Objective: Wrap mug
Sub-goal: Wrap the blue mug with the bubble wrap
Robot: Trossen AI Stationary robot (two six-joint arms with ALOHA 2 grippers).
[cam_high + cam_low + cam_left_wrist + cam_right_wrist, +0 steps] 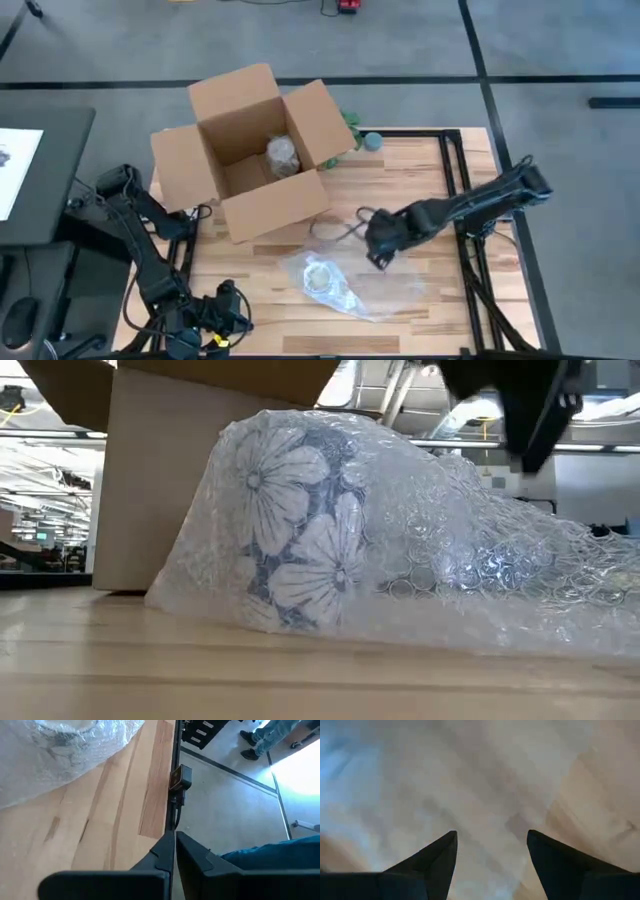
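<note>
Even overhead light falls across the wooden table [420,190], shadows faint. Ceiling fixtures glint off the bubble wrap [480,560]. The right wrist view is blurred; bright floor glare fills the left wrist view.

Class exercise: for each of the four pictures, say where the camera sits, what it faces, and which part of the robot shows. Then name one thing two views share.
High view: above, looking down on table, box, both arms.
Low view: at tabletop height, facing the wrapped mug; a dark arm part above.
Left wrist view: on the left arm; left gripper shut at the table's edge.
Right wrist view: on the right arm; right gripper open over bubble wrap.
Shared: high and low views show the mug.
</note>
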